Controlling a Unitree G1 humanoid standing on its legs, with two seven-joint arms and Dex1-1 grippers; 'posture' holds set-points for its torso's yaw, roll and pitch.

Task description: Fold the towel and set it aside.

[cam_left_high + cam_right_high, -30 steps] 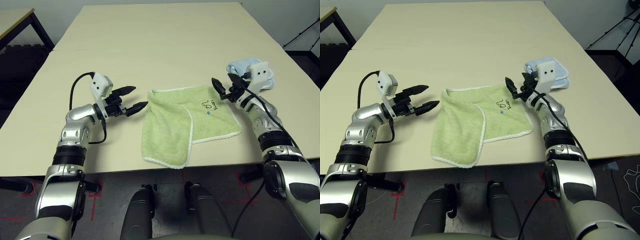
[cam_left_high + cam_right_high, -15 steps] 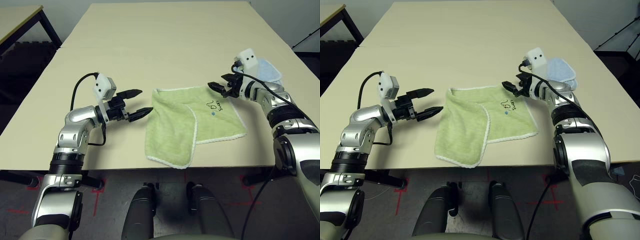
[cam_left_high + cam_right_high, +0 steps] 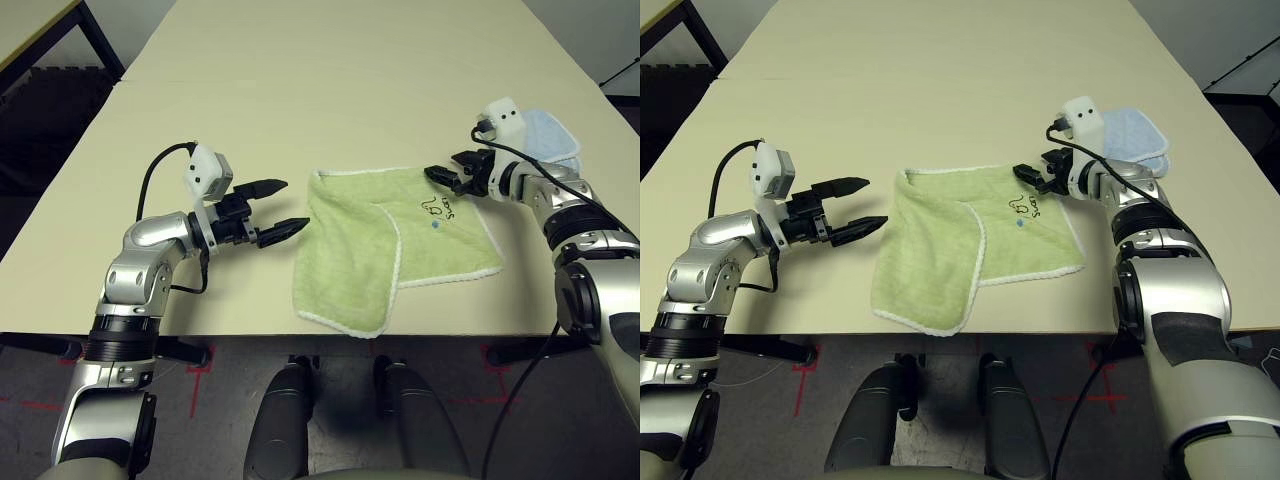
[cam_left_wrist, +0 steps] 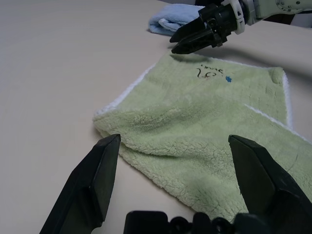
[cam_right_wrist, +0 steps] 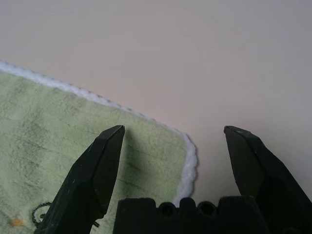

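The light green towel (image 3: 370, 250) lies near the table's front edge, its left part folded over the middle. Dark handwriting and a blue dot (image 3: 436, 224) mark its far right corner. My left gripper (image 3: 293, 204) hovers open just left of the towel's far left corner and points at it. My right gripper (image 3: 436, 176) is open at the far right corner, low over the white edging (image 5: 187, 146), with nothing between its fingers. It also appears in the left wrist view, as the right gripper (image 4: 178, 44) beyond the handwriting.
A smaller light blue folded towel (image 3: 550, 135) lies behind my right wrist near the table's right edge. The beige table (image 3: 300, 90) stretches far beyond the towel. A second table (image 3: 30, 30) stands at far left.
The camera has shifted. My right forearm has swung outward, and its gripper now points left at the towel's far right corner. The left gripper has barely moved.
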